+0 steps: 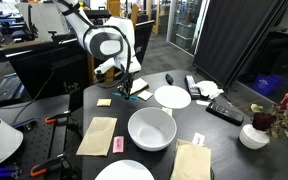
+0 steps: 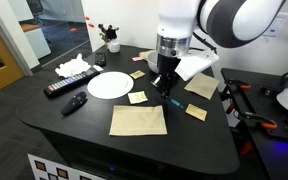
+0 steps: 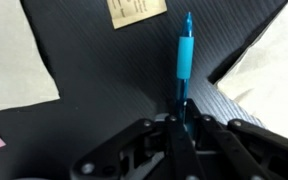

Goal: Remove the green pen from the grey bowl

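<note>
My gripper is shut on the teal-green pen. In the wrist view the pen points away from the jaws over the black table. In both exterior views the gripper hangs low over the table with the pen's end sticking out below it. The grey bowl stands in front of the gripper, apart from it, and looks empty. I cannot make out the bowl for sure behind the arm in the view from the opposite side.
White plates lie on the table. So do brown napkins, small sugar packets, a remote and a flower pot.
</note>
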You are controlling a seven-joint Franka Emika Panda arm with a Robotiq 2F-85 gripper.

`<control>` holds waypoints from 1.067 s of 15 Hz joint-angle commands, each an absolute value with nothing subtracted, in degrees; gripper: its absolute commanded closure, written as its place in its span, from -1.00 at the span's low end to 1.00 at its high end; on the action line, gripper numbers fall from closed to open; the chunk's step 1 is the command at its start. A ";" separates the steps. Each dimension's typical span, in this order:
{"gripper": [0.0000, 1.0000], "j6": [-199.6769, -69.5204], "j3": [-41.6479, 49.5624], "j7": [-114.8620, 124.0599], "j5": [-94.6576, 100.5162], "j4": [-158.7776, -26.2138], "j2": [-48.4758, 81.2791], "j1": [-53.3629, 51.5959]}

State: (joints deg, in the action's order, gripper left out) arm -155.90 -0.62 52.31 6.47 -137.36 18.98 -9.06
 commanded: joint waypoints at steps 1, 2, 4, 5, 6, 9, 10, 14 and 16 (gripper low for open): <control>0.16 -158.80 2.72 55.49 7.41 -139.26 16.66 -12.91; 0.03 -159.42 3.81 57.09 8.31 -139.87 15.84 -14.02; -0.27 -159.52 5.54 59.54 10.18 -141.38 13.25 -15.95; -0.43 -159.03 6.30 61.35 11.44 -142.03 11.79 -16.78; -0.57 -158.64 6.52 62.51 12.61 -142.69 10.32 -17.19; -1.00 -156.53 6.01 66.28 16.67 -144.63 5.37 -17.00; -1.00 -156.22 5.11 66.59 17.56 -145.57 3.54 -16.36; -1.00 -153.61 1.36 67.77 19.38 -149.22 -3.90 -13.67; -1.00 -152.03 -1.00 67.11 18.53 -150.89 -7.44 -11.97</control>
